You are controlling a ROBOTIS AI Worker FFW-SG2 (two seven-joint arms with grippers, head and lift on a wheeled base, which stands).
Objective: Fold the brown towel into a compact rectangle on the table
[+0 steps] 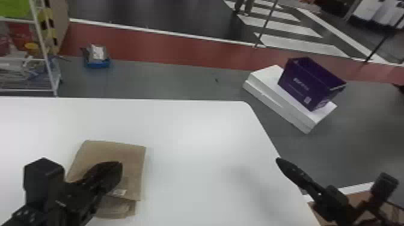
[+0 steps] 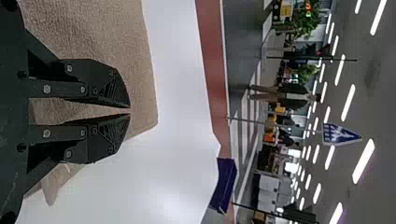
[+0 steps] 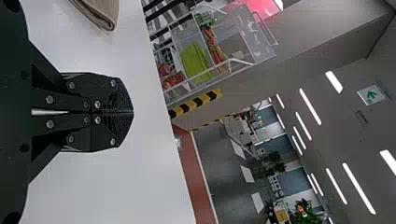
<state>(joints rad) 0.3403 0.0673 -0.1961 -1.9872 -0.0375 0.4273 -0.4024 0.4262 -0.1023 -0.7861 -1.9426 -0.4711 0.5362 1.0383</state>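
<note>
The brown towel [image 1: 129, 162] lies folded at the left of the white table, a flat upper panel over several layers that stick out at its near edge beside a small pale label. My left gripper [image 1: 117, 169] is above the towel and hides part of it. In the left wrist view, a narrow gap separates the tips of my left gripper [image 2: 130, 111], with the towel [image 2: 112, 28] behind them. Off to the right, by the table's right edge, is my right gripper [image 1: 280, 163]. Its fingertips meet in the right wrist view, where the gripper [image 3: 132, 112] is apart from the towel [image 3: 105, 11].
The white table [image 1: 195, 126] ends at a rounded far right corner. Beyond it on the floor, a purple bin [image 1: 306, 84] stands on a white block [image 1: 270, 99]. A wire shelf [image 1: 45, 54] and a blue tray [image 1: 97, 63] are at the far left.
</note>
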